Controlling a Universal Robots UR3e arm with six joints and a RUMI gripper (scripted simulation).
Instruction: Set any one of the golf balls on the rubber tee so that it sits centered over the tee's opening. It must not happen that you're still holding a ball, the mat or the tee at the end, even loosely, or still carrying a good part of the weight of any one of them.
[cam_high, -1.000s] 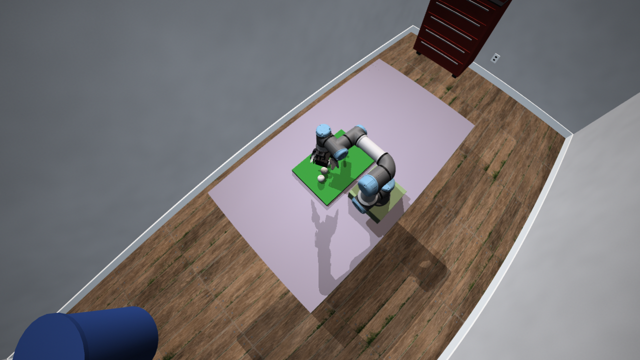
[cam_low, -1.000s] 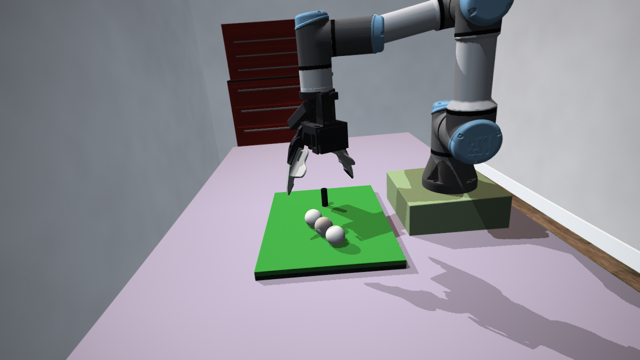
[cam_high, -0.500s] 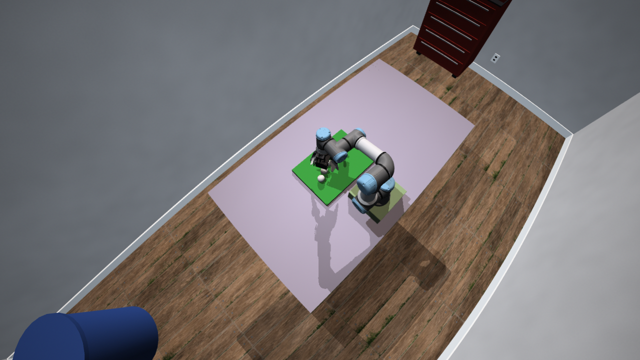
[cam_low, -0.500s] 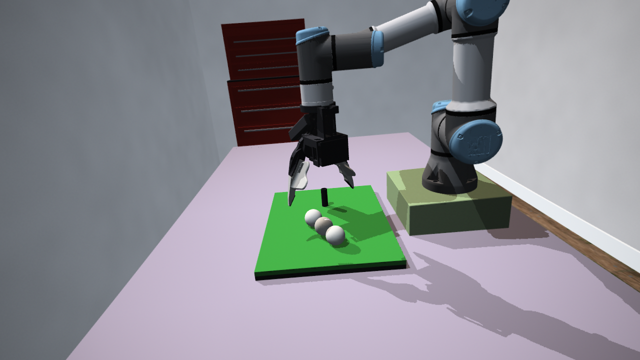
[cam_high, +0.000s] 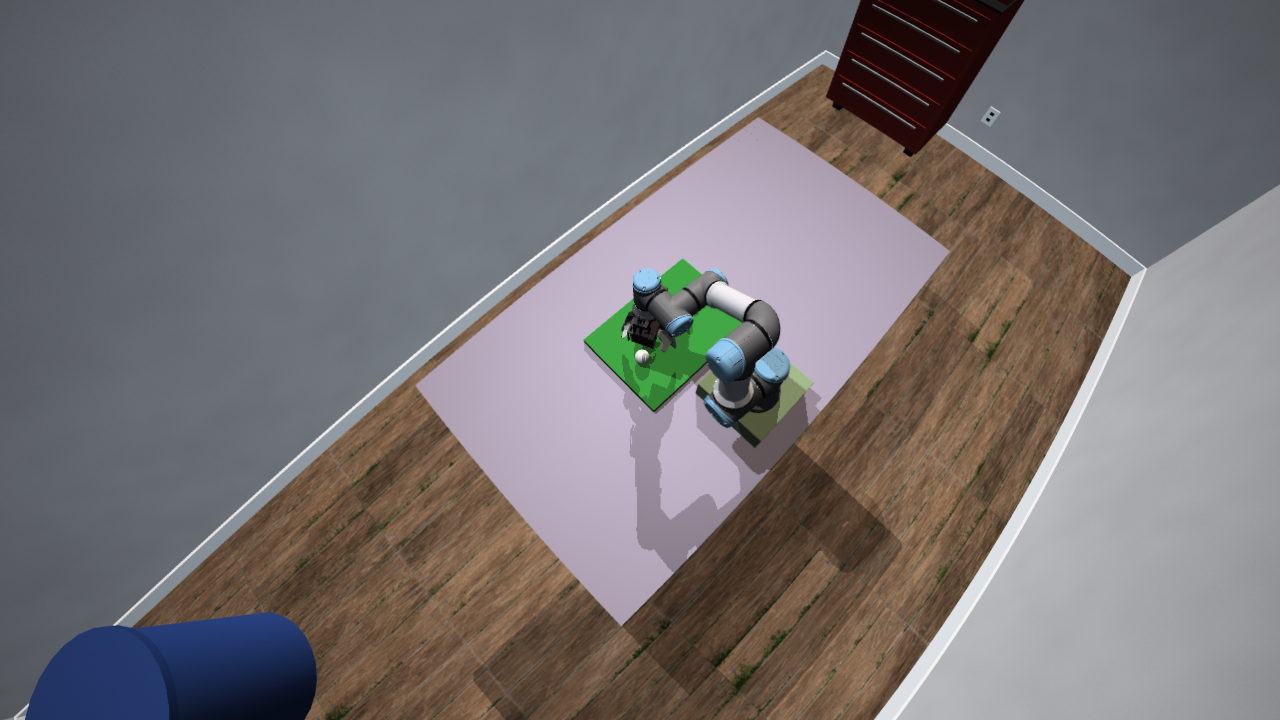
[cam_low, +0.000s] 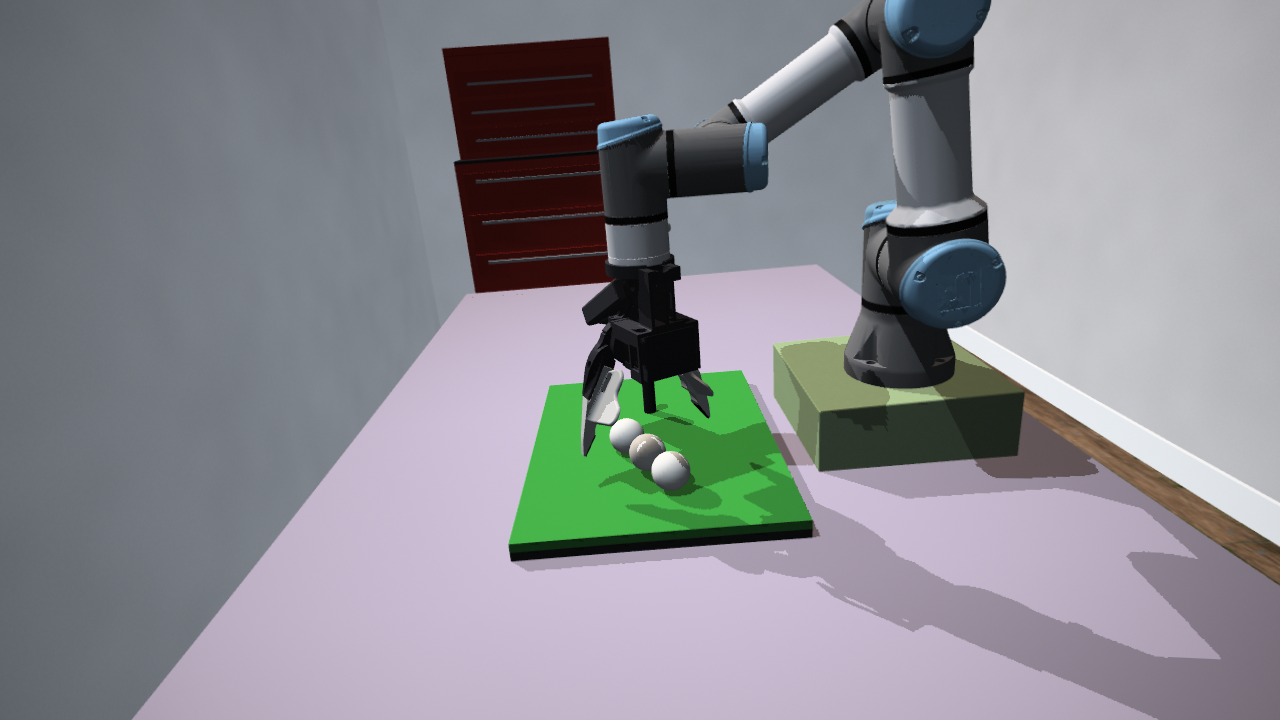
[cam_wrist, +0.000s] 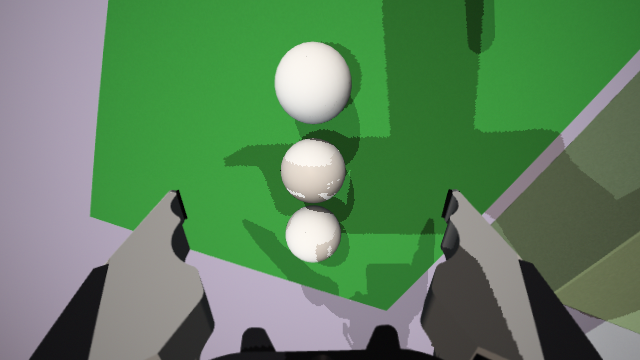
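Three golf balls lie in a row on the green mat (cam_low: 572, 510) (cam_wrist: 175, 100) (cam_high: 604, 340): a white ball (cam_low: 625, 434) (cam_wrist: 313, 82), a tan-grey ball (cam_low: 646, 447) (cam_wrist: 313, 170) in the middle, and another white ball (cam_low: 670, 469) (cam_wrist: 313, 234). In the top view only one ball (cam_high: 641, 356) shows clearly. The black rubber tee (cam_low: 649, 398) stands upright at the back of the mat, partly hidden under the gripper body. My gripper (cam_low: 645, 431) (cam_wrist: 315, 192) (cam_high: 640, 333) is open and empty, low over the mat. Its fingers straddle the line of balls without touching them.
The arm's olive pedestal (cam_low: 895, 429) (cam_high: 769, 416) (cam_wrist: 590, 200) stands just right of the mat. A dark red drawer cabinet (cam_low: 528, 161) (cam_high: 913, 62) is beyond the table's far end. A blue cylinder (cam_high: 170, 667) lies on the floor far off.
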